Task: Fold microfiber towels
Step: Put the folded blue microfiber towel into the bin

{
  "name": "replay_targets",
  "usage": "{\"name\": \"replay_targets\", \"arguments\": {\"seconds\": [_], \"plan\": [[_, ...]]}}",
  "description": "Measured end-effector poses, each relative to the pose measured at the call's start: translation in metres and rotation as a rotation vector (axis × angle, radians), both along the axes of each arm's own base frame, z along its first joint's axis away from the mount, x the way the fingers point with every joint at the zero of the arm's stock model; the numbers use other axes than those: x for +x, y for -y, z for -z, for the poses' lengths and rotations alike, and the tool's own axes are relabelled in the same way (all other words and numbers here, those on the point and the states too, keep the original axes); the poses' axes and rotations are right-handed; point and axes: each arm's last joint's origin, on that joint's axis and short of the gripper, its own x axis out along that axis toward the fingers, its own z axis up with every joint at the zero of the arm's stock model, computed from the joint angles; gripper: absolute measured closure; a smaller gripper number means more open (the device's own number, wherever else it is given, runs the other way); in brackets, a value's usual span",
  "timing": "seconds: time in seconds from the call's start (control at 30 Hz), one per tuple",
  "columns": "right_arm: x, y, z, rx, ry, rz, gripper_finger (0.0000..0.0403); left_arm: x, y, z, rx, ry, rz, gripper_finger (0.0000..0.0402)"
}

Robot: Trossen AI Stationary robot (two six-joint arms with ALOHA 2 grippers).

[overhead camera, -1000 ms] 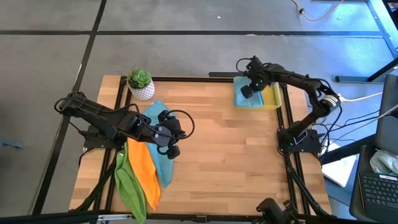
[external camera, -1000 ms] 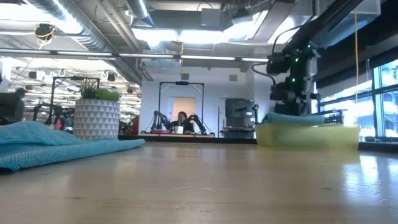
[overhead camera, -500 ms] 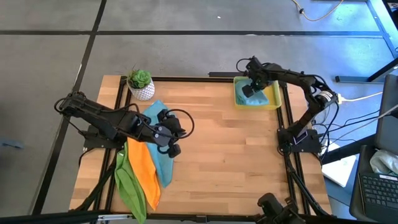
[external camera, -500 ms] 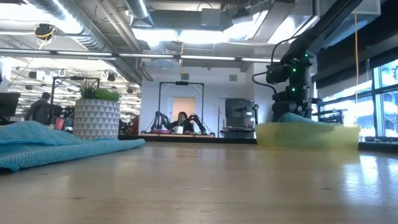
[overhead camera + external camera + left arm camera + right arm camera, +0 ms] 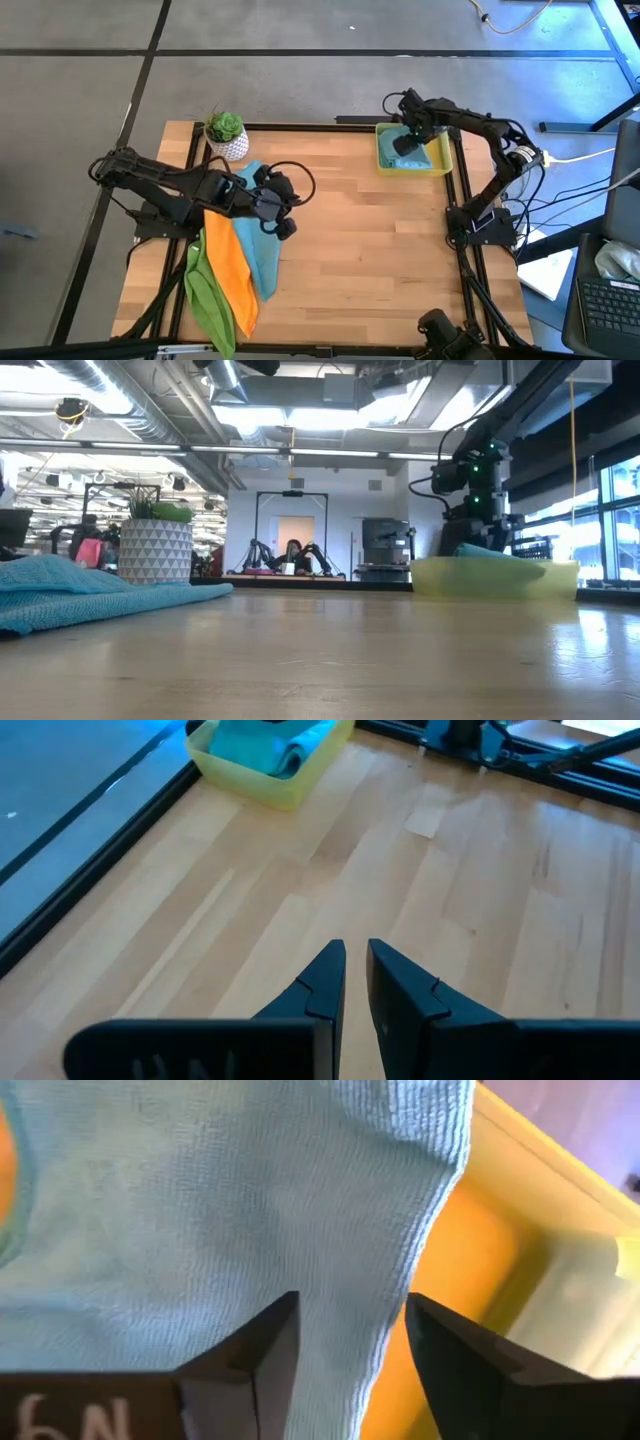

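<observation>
Jaws of the right gripper (image 5: pixel 405 146) stand parted now, where a second ago they were pinched on the folded teal towel (image 5: pixel 415 157); that towel lies directly beneath them inside the yellow tray (image 5: pixel 448 160). Its wrist view alone shows the gap between the fingers (image 5: pixel 255 1355). The left gripper (image 5: pixel 356 982) has moved slightly, nearly closed on nothing, beside the spread teal towel (image 5: pixel 262 255), orange towel (image 5: pixel 228 270) and green towel (image 5: pixel 205 300).
</observation>
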Motion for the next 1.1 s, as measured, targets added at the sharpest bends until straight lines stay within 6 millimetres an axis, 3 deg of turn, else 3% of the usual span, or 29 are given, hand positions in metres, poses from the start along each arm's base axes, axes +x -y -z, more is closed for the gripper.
{"name": "replay_targets", "arguments": {"seconds": [0.17,0.33,0.6,0.8,1.1], "plan": [[0.008,0.006,-0.019,0.063,0.169,0.003,0.0203,0.002,-0.001,-0.011,-0.008,0.051,-0.001,0.0365],[0.012,0.011,-0.041,0.058,0.196,-0.01,0.0202,0.003,0.001,-0.014,-0.02,0.084,-0.002,0.0365],[0.018,0.013,-0.075,0.105,0.324,-0.16,0.0202,0.001,0.01,-0.017,-0.062,0.139,-0.063,0.0365],[0.013,0.004,-0.065,0.2,0.281,-0.177,0.0202,-0.003,0.02,-0.018,-0.08,0.196,-0.141,0.0365],[0.004,-0.016,-0.027,0.43,0.335,-0.065,0.0235,-0.004,0.027,-0.018,-0.103,0.218,-0.136,0.0365]]}}
